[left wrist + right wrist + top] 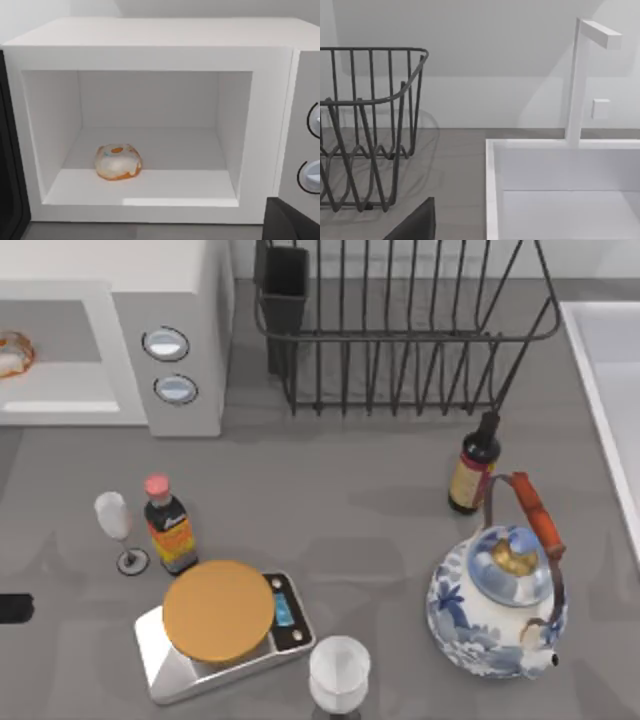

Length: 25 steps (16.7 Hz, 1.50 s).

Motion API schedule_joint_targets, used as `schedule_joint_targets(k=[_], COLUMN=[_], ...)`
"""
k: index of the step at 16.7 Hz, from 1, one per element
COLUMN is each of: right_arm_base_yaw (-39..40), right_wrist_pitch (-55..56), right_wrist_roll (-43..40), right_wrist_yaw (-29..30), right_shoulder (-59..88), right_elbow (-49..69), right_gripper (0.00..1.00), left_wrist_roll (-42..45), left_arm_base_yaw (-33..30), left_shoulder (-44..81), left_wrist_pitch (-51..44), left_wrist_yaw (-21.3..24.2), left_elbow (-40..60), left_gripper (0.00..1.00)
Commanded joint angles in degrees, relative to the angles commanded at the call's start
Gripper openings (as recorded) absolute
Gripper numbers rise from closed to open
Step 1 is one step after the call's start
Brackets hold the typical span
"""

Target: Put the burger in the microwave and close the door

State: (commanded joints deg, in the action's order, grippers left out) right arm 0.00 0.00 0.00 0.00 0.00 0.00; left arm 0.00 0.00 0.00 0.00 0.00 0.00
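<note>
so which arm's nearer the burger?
Left. Its wrist camera faces the burger inside the microwave; the right wrist view faces the dish rack and sink.

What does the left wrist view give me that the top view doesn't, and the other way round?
Left wrist view: the microwave's whole open cavity, with the burger resting whole on its floor.
Top view: the dish rack, scale with the orange disc, two bottles, two glasses and the teapot.
Shared: the microwave with its two dials, open in both, and the burger, cut off at the top view's left edge.
</note>
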Motion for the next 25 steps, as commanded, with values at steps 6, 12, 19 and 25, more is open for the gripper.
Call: schedule_joint_targets(k=[6, 12, 19, 25], right_arm_base_yaw=[0.0, 0.0, 0.0, 0.0], right_wrist_pitch=[0.0, 0.0, 0.0, 0.0], right_wrist_roll=[0.0, 0.0, 0.0, 0.0], right_wrist_yaw=[0.0, 0.0, 0.0, 0.0], right_shoulder=[0.0, 0.0, 0.0, 0.0], right_elbow=[0.0, 0.0, 0.0, 0.0], right_gripper=[1.00, 1.00, 1.00, 1.00], left_wrist_roll=[0.1, 0.2, 0.3, 0.3], left_arm_base_yaw=[0.8, 3.1, 5.4, 6.0], left_shoulder=[1.8, 9.8, 17.7, 18.1], left_wrist_pitch=[1.9, 9.2, 15.9, 16.4], left_wrist_yaw=[0.5, 3.1, 5.5, 6.1], left_elbow=[0.3, 1.2, 1.7, 1.4], left_gripper=[0.00, 0.00, 0.00, 0.00])
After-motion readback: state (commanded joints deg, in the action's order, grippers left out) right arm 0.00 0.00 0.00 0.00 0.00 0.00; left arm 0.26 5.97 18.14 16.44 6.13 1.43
